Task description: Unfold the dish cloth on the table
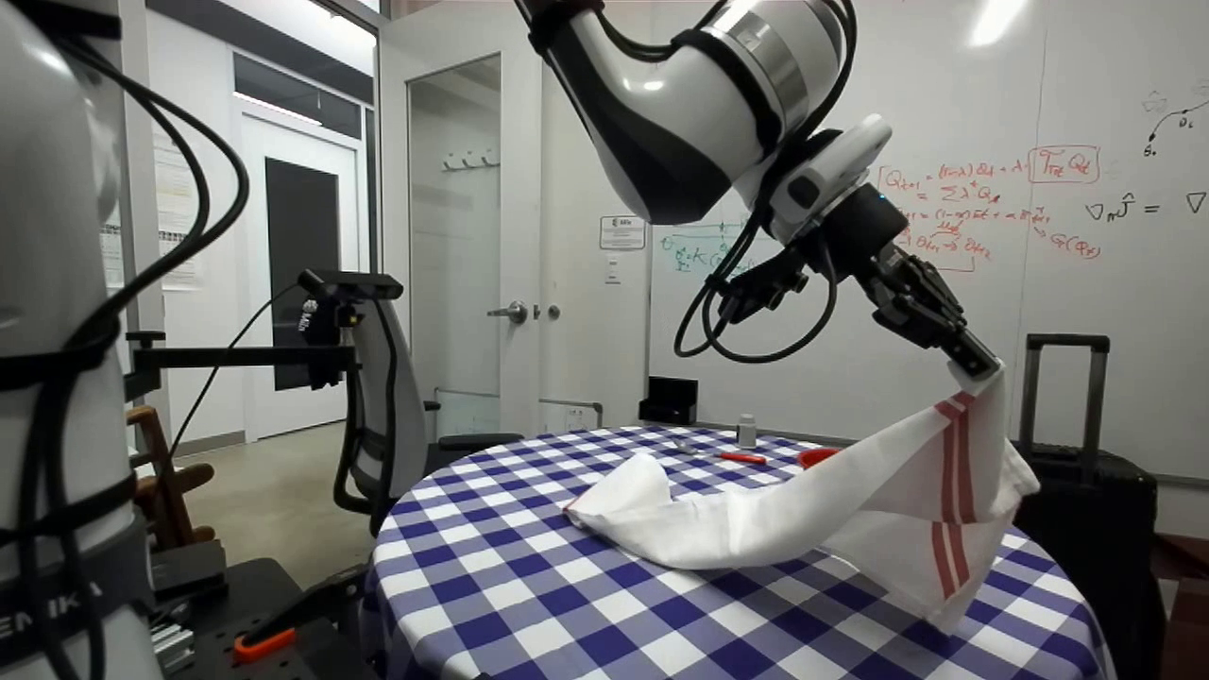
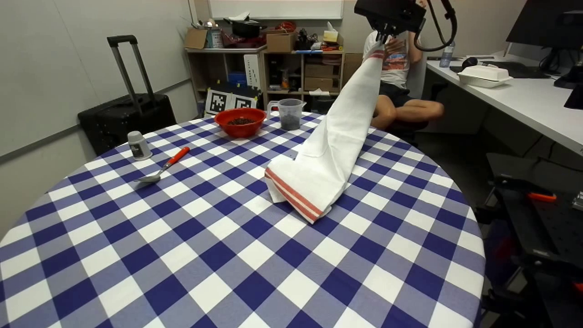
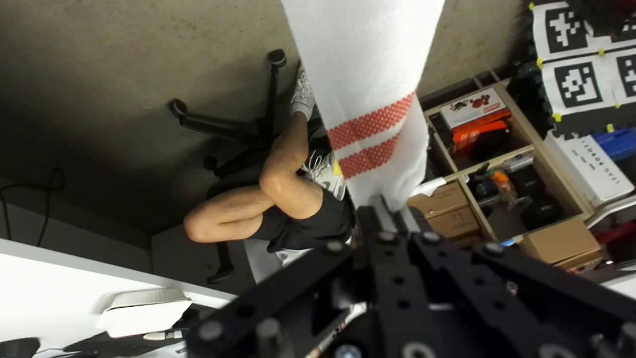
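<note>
Dish cloth (image 2: 336, 136), just one, hangs from my single gripper (image 1: 976, 366), which pinches a striped end; the opposite end lies on the table (image 2: 255, 255). There I also count one jug (image 2: 290, 115), one red bowl (image 2: 240, 130), one small container (image 2: 139, 146) and one red-handled utensil (image 2: 176, 157), perhaps a spoon.

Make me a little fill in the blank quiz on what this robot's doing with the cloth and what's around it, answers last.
Apart from its red stripes, the dish cloth is ____.
Of the cloth's two striped ends, the gripper holds up just ____.
In the wrist view, ____ stripes cross the cloth.
The bowl beside the measuring cup is coloured ____.
Missing words: white; one; two; red.
</note>
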Tool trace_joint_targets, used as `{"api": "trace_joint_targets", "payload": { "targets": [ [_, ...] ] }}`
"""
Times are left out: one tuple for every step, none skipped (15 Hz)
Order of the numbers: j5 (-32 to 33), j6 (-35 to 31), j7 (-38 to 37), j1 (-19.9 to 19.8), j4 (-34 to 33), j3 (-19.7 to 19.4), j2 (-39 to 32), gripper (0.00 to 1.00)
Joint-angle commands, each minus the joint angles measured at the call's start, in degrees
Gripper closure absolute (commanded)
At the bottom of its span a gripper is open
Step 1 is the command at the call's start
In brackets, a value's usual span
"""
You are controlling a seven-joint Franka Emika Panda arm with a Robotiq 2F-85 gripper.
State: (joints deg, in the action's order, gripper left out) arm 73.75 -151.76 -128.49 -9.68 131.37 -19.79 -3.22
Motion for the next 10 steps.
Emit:
{"api": "trace_joint_targets", "payload": {
  "targets": [
    [1.66, 1.55, -3.57, -2.82, 1.90, 1.27, 1.42, 0.73],
    [1.16, 1.70, -3.18, -3.24, 2.28, 1.44, 1.41, 0.71],
    [1.10, 1.71, -3.19, -3.48, 2.68, 1.65, 1.42, 0.65],
    [0.81, 1.54, -3.04, -3.65, 3.14, 1.83, 1.53, 0.58],
    [0.82, 1.46, -3.02, -3.71, 3.54, 2.06, 1.58, 0.51],
    [1.01, 1.44, -3.16, -3.73, 3.88, 2.26, 1.66, 0.43],
    [0.96, 1.32, -3.11, -3.72, 4.18, 2.45, 1.75, 0.36],
    [0.76, 1.26, -3.02, -3.69, 4.48, 2.65, 1.85, 0.28],
    [0.60, 1.07, -2.76, -3.60, 4.87, 2.92, 2.10, 0.21],
    [0.20, 0.84, -2.09, -3.50, 5.32, 3.25, 2.37, 0.13]
  ]
}}
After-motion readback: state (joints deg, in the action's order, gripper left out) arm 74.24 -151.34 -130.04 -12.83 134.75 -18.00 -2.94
